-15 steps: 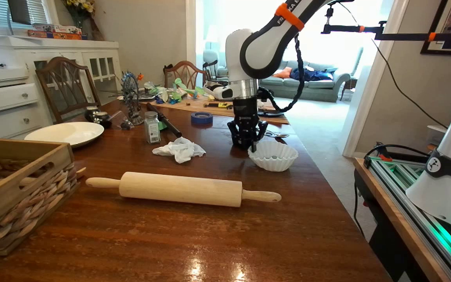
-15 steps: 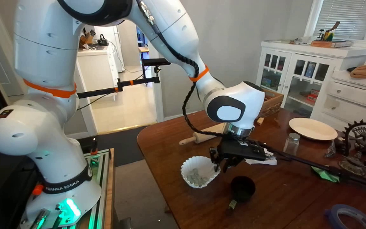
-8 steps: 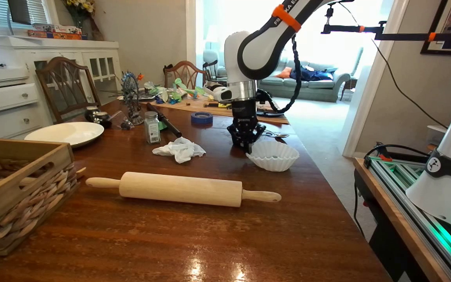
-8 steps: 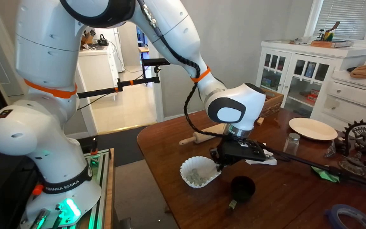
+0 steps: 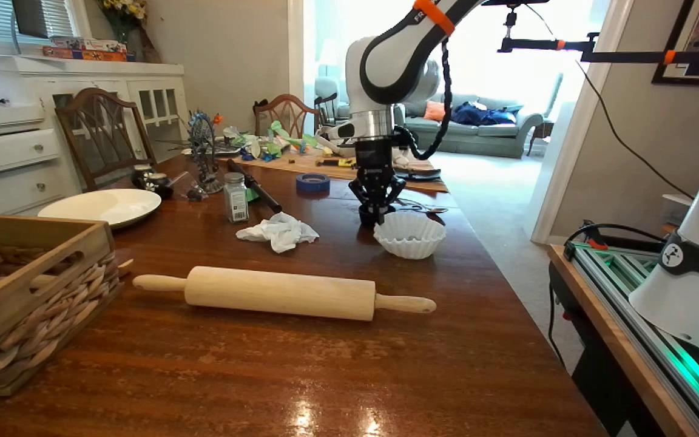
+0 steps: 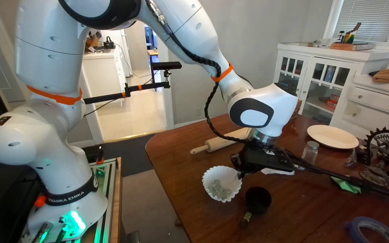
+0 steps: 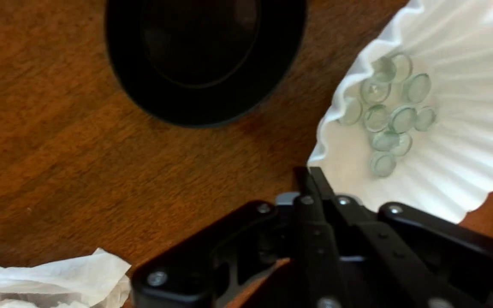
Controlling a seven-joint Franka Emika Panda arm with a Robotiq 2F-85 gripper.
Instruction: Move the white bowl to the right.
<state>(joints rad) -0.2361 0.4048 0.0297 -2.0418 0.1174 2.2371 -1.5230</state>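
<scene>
The white fluted bowl (image 5: 411, 238) is near the table edge in an exterior view, and also shows in an exterior view (image 6: 222, 182) with several clear glass pieces (image 6: 219, 190) inside. My gripper (image 5: 378, 220) points down at the bowl's rim, also seen in an exterior view (image 6: 240, 175). In the wrist view, the two fingers (image 7: 310, 171) are closed together on the rim of the bowl (image 7: 456, 111), one finger inside and one outside. The bowl looks slightly tilted. Whether its base touches the table cannot be told.
A black cup (image 6: 258, 199) stands close beside the bowl, also in the wrist view (image 7: 203, 102). A rolling pin (image 5: 280, 293), crumpled paper (image 5: 280, 233), glass jar (image 5: 236, 199), blue tape (image 5: 312, 182), plate (image 5: 104, 206) and basket (image 5: 76, 255) are on the table.
The gripper's fingers have closed on the rim. The bowl and gripper have shifted together, away from the robot base and the near table edge, towards the black cup.
</scene>
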